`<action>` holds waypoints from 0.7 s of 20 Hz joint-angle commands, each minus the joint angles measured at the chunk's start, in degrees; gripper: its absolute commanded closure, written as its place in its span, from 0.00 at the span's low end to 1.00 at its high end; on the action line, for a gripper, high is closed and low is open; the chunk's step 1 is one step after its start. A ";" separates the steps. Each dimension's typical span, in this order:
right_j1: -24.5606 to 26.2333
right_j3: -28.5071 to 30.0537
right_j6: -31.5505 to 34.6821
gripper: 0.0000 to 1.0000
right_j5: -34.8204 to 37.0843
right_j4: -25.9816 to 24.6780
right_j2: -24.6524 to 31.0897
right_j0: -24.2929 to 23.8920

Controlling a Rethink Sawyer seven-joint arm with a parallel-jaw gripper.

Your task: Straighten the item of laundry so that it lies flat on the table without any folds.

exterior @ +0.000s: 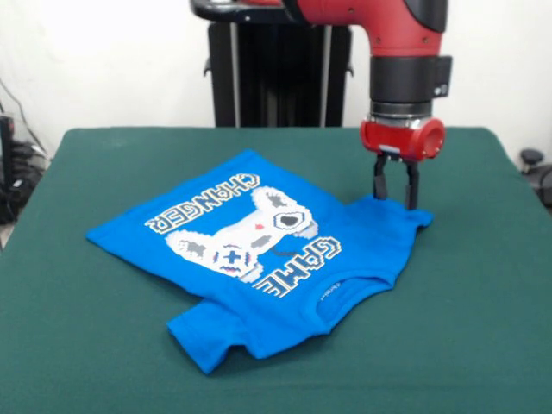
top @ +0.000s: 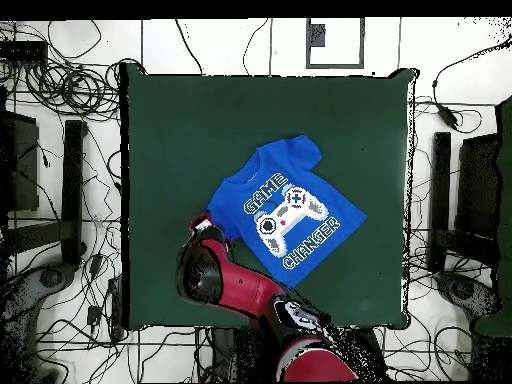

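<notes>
So the blue "GAME CHANGER" T-shirt (exterior: 259,254) sits roughly mid-table on the dark green table (exterior: 483,328), turned at an angle with the print facing up, one sleeve pointing at the bottom of the front view and the other sleeve off to the right under the gripper (exterior: 395,200). The gripper's two black fingers (exterior: 379,183) are almost fully open and point down at a slight tilt above that right sleeve's edge, not nipping the fabric there. Loads of bare felt all around the shirt, with every table edge well away from it in the overhead view.
</notes>
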 commanded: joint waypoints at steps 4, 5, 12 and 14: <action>2.55 -6.50 11.98 0.00 2.51 5.38 4.22 1.27; 2.48 -6.56 11.98 0.00 2.51 5.51 4.20 1.32; 3.91 -7.75 12.06 0.00 0.98 7.36 3.41 3.42; 5.42 -8.75 11.77 0.00 0.18 7.58 3.21 3.71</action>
